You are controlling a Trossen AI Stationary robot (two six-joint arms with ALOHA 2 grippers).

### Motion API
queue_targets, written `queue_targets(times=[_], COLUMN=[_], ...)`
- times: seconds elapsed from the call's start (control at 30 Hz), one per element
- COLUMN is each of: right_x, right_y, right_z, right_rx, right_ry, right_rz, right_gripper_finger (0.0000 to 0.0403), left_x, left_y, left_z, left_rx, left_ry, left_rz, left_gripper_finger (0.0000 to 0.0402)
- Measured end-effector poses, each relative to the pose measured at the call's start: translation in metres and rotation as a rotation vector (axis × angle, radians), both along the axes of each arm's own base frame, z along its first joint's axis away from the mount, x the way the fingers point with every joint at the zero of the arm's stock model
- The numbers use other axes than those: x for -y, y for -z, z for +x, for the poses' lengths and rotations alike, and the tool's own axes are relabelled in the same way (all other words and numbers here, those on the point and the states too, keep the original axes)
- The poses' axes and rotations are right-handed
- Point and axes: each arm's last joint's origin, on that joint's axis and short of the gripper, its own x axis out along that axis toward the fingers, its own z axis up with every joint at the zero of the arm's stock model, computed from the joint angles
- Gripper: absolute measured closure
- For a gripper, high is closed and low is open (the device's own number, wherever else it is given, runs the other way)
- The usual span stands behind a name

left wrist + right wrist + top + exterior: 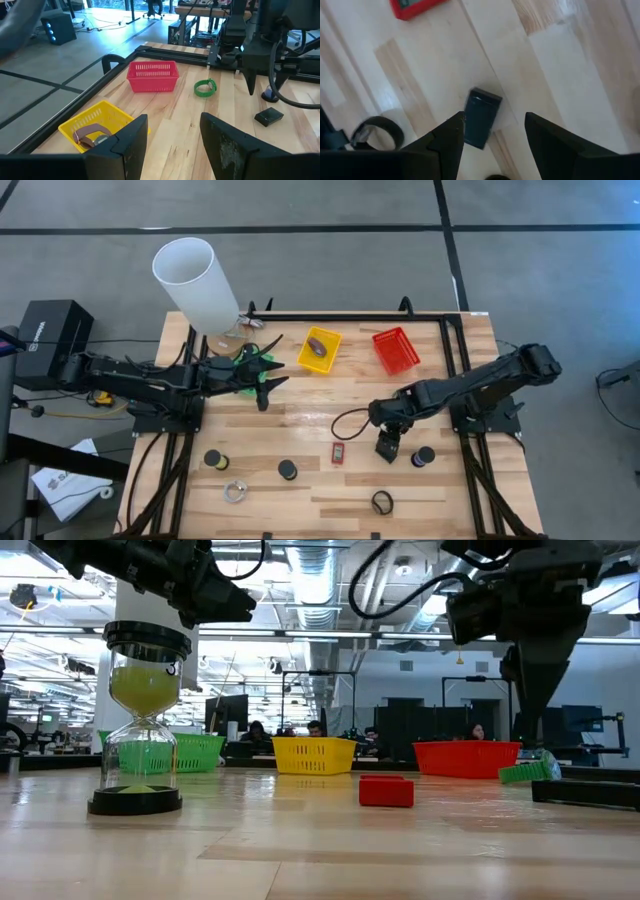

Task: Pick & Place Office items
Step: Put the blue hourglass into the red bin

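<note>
Lying flat on the bare wood is a small dark box (481, 118), skewed across the grain, with the red rectangle (339, 452) just beside it and a black-capped hourglass (424, 456) on its other side. Directly above hangs the right pincer (492, 131), fingers spread, apparently lining up for the pick. My read: turn the wrist so the fingers face the box's long sides, drop straight down, close only once they bracket it, since a thin flat piece could skid. Over by the green basket (165, 752) the left pincer (172, 135) waits, fingers spread, holding nothing. The bench (470, 510) carries more items nearer its front edge.
</note>
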Motion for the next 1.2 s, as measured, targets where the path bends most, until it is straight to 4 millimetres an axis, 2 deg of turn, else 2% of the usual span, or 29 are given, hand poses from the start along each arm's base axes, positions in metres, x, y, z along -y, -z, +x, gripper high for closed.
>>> queue_targets(times=[0.17, 0.37, 0.7, 0.8, 0.9, 1.0, 1.1, 1.2], right_x=[0.003, 0.002, 0.002, 0.003, 0.006, 0.008, 0.006, -0.002], right_y=[-0.004, -0.007, -0.008, -0.009, -0.019, -0.029, -0.038, -0.046], right_z=[0.000, 0.005, 0.008, 0.004, -0.003, -0.010, -0.014, -0.023], right_rx=[0.035, 0.117, 0.155, 0.110, -0.017, -0.109, -0.119, -0.059], right_ry=[-0.028, -0.145, -0.180, -0.187, -0.177, -0.168, -0.205, -0.336], right_rz=[-0.004, -0.031, -0.041, -0.026, 0.028, 0.005, -0.030, -0.081], right_gripper_finger=[0.0206, 0.0205, 0.0204, 0.0205, 0.0207, 0.0209, 0.0209, 0.0209], left_x=[0.000, 0.000, 0.000, 0.000, 0.000, 0.000, 0.000, 0.000], left_y=[0.000, 0.000, 0.000, 0.000, 0.000, 0.000, 0.000, 0.000], left_z=[0.000, 0.000, 0.000, 0.000, 0.000, 0.000, 0.000, 0.000], left_rx=[0.000, 0.000, 0.000, 0.000, 0.000, 0.000, 0.000, 0.000], left_ry=[0.000, 0.000, 0.000, 0.000, 0.000, 0.000, 0.000, 0.000], left_rz=[0.000, 0.000, 0.000, 0.000, 0.000, 0.000, 0.000, 0.000], left_gripper_finger=[0.0225, 0.0224, 0.0224, 0.0225, 0.0224, 0.0224, 0.0224, 0.0224])
